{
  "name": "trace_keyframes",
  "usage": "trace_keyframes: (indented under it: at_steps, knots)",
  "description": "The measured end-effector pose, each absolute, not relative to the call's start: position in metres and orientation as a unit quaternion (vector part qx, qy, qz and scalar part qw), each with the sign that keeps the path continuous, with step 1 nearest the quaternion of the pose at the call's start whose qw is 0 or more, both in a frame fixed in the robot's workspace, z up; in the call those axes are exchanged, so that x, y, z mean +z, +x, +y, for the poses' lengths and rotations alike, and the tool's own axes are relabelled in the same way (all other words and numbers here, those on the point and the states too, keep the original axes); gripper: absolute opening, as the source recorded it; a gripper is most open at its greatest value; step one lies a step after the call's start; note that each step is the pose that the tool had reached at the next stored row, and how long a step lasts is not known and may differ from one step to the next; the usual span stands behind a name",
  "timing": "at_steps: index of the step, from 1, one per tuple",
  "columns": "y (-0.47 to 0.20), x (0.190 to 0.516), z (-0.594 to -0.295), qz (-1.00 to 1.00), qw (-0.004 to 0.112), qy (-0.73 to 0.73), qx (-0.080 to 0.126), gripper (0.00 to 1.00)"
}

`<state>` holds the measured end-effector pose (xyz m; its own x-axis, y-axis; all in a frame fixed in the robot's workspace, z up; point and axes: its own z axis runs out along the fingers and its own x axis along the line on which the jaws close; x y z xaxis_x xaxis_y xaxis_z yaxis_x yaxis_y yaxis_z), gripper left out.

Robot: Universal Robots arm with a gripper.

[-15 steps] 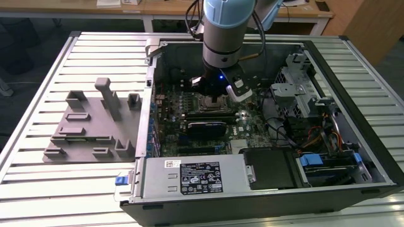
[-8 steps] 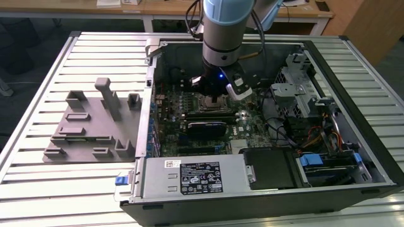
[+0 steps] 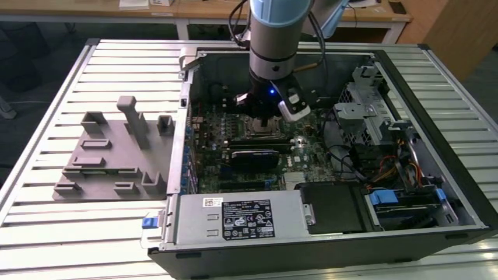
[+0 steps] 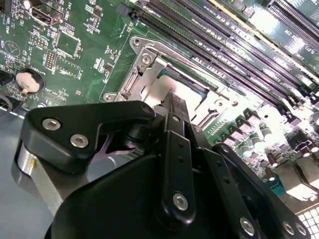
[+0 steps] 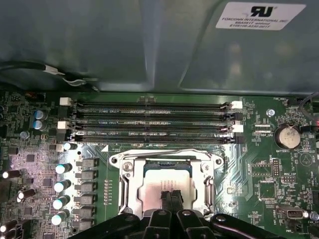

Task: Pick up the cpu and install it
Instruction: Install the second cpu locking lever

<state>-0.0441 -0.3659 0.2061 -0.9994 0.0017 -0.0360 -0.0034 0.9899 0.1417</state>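
Note:
The cpu (image 5: 152, 186) lies flat inside the metal socket frame (image 5: 127, 179) on the motherboard, its silver top and thin green rim showing in both wrist views. My gripper (image 5: 171, 196) hangs directly over it, fingers pressed together with no gap, and their tips are at or just above the chip's top. In the second wrist view the cpu (image 4: 157, 89) shows just beyond the fingertips (image 4: 172, 102). In the exterior view the gripper (image 3: 265, 125) reaches down into the open computer case (image 3: 435, 76), near the middle of the board.
A grey plastic tray (image 3: 109, 151) with upright blocks sits on the slatted table at the exterior view's left. Memory slots (image 5: 149, 122) run beside the socket. The power supply (image 3: 241, 219) and the drive cage (image 3: 365, 116) crowd the case's near and right sides.

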Motion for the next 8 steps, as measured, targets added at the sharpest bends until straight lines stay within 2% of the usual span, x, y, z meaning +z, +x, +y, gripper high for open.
trace_keyframes:
  at_steps: [8]
  knots:
    - [-0.0441, 0.2061, -0.3631, 0.998, 0.018, -0.001, 0.06, 0.11]
